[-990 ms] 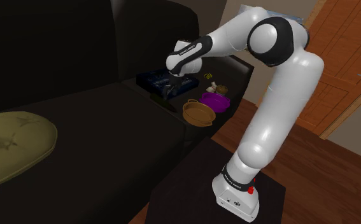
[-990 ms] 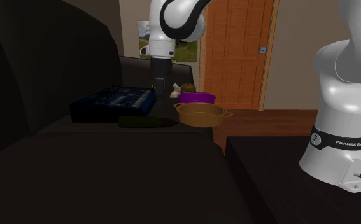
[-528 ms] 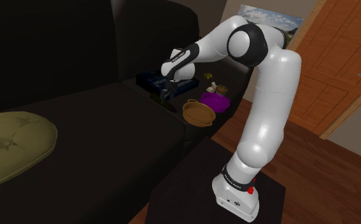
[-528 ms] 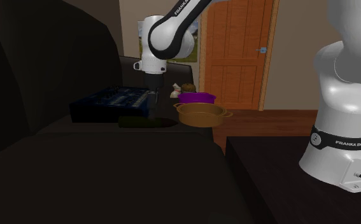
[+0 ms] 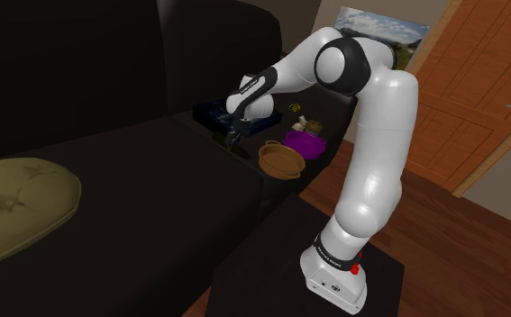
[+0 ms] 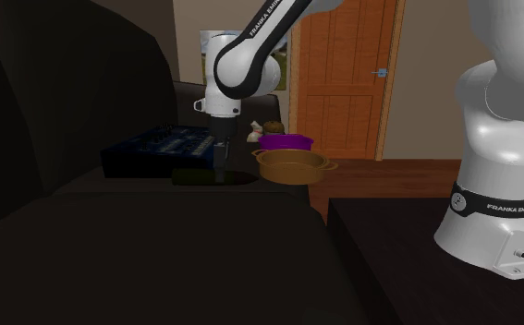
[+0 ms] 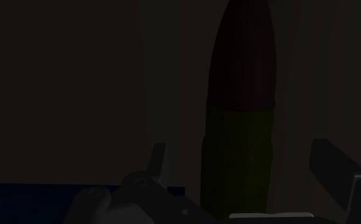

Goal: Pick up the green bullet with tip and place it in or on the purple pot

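1. Going left to right in the second exterior view: the gripper (image 6: pixel 220 175) has come down over the last second, just right of the blue box (image 6: pixel 158 148), onto the green bullet (image 7: pixel 239 149). The bullet lies flat on the dark sofa seat, left of the brown pot (image 6: pixel 292 166) and the purple pot (image 6: pixel 285 141).
2. The fingers sit apart on either side of the bullet without touching it, so closing looks like the next move.
3. The arm stretches out from its stand with the wrist pointing straight down.

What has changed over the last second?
The gripper came down and toward the second exterior view's left, onto the lying green bullet; its open fingers straddle it, nothing gripped. The bullet, purple pot, brown pot and blue box stayed put.
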Controlling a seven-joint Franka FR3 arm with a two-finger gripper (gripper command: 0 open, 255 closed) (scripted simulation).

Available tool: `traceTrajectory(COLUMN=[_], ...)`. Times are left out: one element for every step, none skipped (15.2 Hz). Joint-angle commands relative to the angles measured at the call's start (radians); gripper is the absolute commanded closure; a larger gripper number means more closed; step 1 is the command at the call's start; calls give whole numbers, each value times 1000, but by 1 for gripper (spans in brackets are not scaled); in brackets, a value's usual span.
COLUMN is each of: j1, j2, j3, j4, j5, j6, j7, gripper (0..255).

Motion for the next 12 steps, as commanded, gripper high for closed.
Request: traceTrajectory(j1=[0, 0, 0, 0, 0, 0, 0, 0, 0, 0, 0, 0], j2=[1, 1, 1, 1, 1, 1, 1, 1, 1, 1, 1, 1], j3=[0, 0, 0, 0, 0, 0, 0, 0, 0, 0, 0, 0], j4=[0, 0, 0, 0, 0, 0, 0, 0, 0, 1, 0, 1], j5=[0, 0, 0, 0, 0, 0, 0, 0, 0, 0, 0, 0], j6=[0, 0, 0, 0, 0, 0, 0, 0, 0, 0, 0, 0], j7=[0, 0, 0, 0, 0, 0, 0, 0, 0, 0, 0, 0], gripper=[0, 0, 0, 0, 255, 255, 255, 255, 255, 255, 255, 255])
